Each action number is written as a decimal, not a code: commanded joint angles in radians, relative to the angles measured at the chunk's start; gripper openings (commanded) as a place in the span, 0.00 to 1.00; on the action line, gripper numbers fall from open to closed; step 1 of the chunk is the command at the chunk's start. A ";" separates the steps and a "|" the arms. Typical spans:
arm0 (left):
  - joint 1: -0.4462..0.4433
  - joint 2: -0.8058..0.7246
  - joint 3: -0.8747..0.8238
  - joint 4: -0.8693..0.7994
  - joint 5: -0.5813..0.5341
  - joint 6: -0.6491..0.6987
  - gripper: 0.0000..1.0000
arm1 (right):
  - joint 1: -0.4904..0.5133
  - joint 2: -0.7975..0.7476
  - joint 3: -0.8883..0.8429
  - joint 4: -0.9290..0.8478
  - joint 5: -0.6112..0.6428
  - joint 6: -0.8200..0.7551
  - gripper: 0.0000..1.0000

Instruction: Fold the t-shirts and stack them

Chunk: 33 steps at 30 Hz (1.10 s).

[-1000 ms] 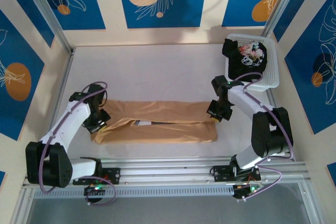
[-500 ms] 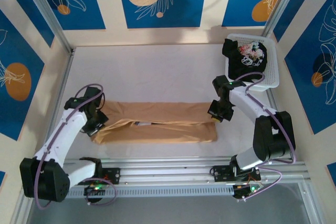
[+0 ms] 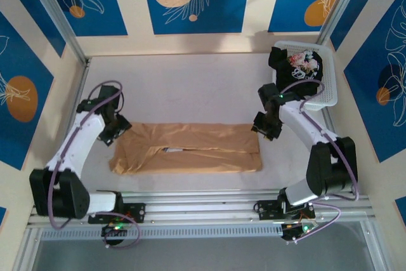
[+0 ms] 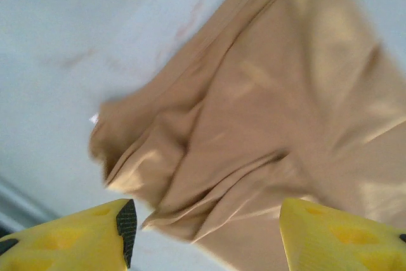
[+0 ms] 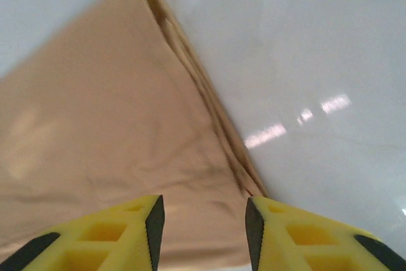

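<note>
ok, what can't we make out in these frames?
- Folded tan cloth t-shirt: print folded inside; top view's dark sliver at the slit is too small.
- Crumpled black cloth t-shirt in white slatted plastic basket: print too small from the top; anything beneath is hidden.
- Left wrist view: cloth motion-blurred.
- Left gripper, right gripper: exactly how high the tips are above the cloth; wrist views lack depth, top view too small.

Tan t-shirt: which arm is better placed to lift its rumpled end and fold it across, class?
Probably left: the left hand hangs open over the rumpled end of the tan t-shirt; the right hand is open at the flat end.
</note>
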 commanded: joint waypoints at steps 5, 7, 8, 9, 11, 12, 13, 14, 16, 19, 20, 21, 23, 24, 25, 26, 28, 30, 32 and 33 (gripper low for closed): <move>0.113 0.344 0.133 0.181 0.129 0.127 0.57 | -0.006 0.208 0.142 0.078 -0.021 -0.005 0.36; 0.124 0.400 0.151 0.202 0.122 0.151 0.56 | -0.006 0.256 0.177 0.081 -0.027 -0.005 0.33; 0.130 0.423 0.160 0.210 0.124 0.159 0.55 | -0.004 0.282 0.193 0.078 -0.027 -0.004 0.32; 0.135 0.447 0.166 0.220 0.133 0.164 0.54 | -0.003 0.312 0.211 0.066 -0.023 0.000 0.31; 0.138 0.488 0.177 0.238 0.143 0.173 0.52 | -0.002 0.361 0.241 0.042 -0.012 0.008 0.30; 0.138 0.504 0.177 0.251 0.151 0.176 0.50 | -0.002 0.381 0.250 0.031 -0.008 0.012 0.30; 0.138 0.521 0.178 0.260 0.155 0.177 0.48 | -0.002 0.396 0.255 0.020 -0.004 0.020 0.30; 0.139 0.534 0.179 0.264 0.153 0.179 0.46 | -0.002 0.404 0.256 0.016 -0.003 0.028 0.30; 0.139 0.556 0.180 0.266 0.143 0.179 0.40 | -0.003 0.425 0.251 0.010 0.001 0.041 0.31; 0.147 0.578 0.179 0.266 0.121 0.179 0.24 | -0.014 0.466 0.260 0.001 -0.007 0.053 0.31; 0.150 0.582 0.178 0.267 0.115 0.178 0.18 | -0.016 0.480 0.268 -0.003 -0.006 0.054 0.27; 0.155 0.587 0.177 0.266 0.108 0.178 0.12 | -0.019 0.495 0.281 -0.009 -0.004 0.054 0.19; 0.170 0.592 0.180 0.262 0.099 0.180 0.03 | -0.021 0.526 0.314 -0.030 0.012 0.053 0.05; 0.178 0.595 0.185 0.260 0.095 0.180 0.00 | -0.025 0.540 0.335 -0.041 0.021 0.051 0.00; 0.185 0.600 0.191 0.257 0.094 0.182 0.00 | -0.029 0.552 0.354 -0.054 0.029 0.051 0.00; 0.192 0.606 0.197 0.258 0.098 0.189 0.00 | -0.033 0.562 0.370 -0.063 0.035 0.048 0.00; 0.200 0.622 0.228 0.247 0.105 0.204 0.00 | -0.047 0.584 0.410 -0.074 0.041 0.040 0.00; 0.204 0.640 0.267 0.237 0.119 0.221 0.00 | -0.060 0.607 0.447 -0.073 0.026 0.027 0.00; 0.205 0.656 0.306 0.221 0.127 0.235 0.00 | -0.072 0.635 0.490 -0.067 -0.003 0.003 0.00; 0.205 0.656 0.319 0.213 0.128 0.242 0.04 | -0.074 0.648 0.516 -0.064 -0.022 -0.015 0.00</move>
